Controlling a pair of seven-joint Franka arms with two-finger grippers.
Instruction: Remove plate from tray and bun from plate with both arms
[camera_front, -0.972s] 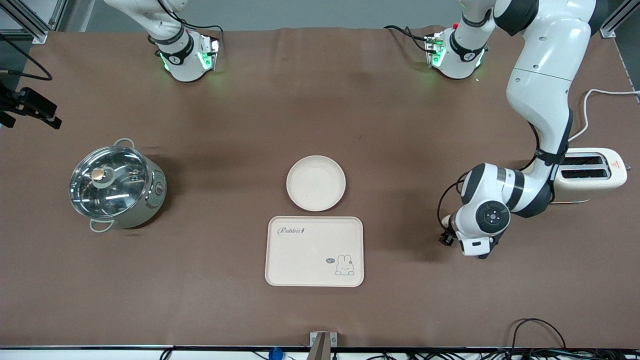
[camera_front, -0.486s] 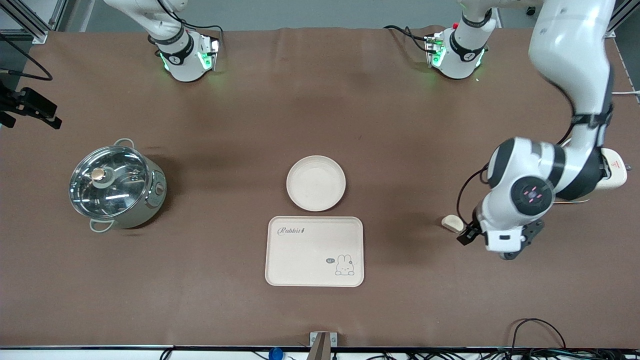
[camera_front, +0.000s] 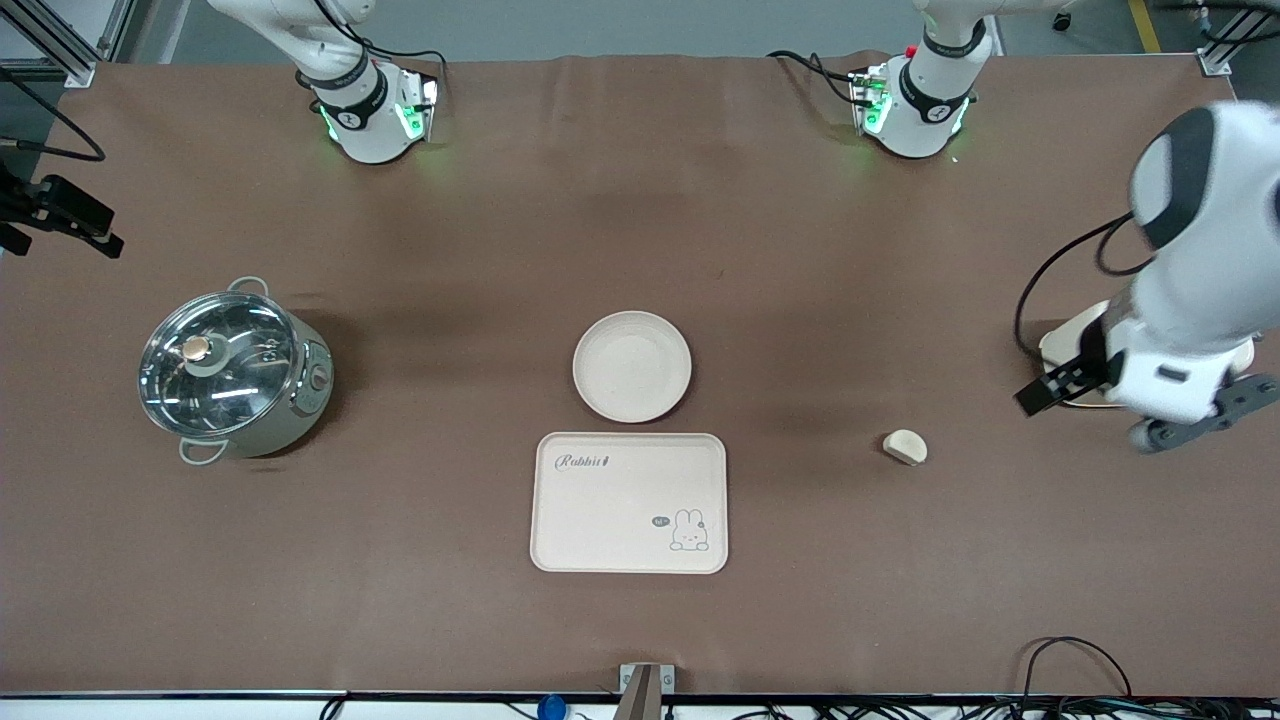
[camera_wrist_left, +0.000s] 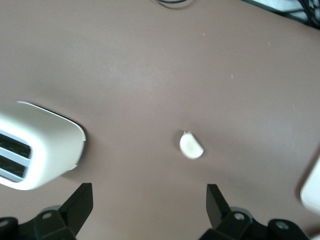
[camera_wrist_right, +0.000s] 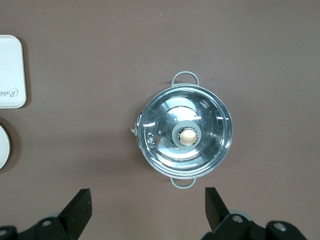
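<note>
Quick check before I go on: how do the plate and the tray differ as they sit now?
The plate is round; the tray is a rounded rectangle. The plate is smaller than the tray. The plate is plain, while the tray carries a rabbit drawing and "Rabbit" lettering. The plate lies farther from the front camera, close beside the tray. Both are cream, shallow, rimmed and hold nothing.

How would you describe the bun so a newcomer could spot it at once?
Start at the rectangular rabbit tray in the middle of the table, then look toward the left arm's end, short of the toaster. The bun lies alone on the bare brown cloth there. It is a small, pale half-moon, far smaller than the round plate.
</note>
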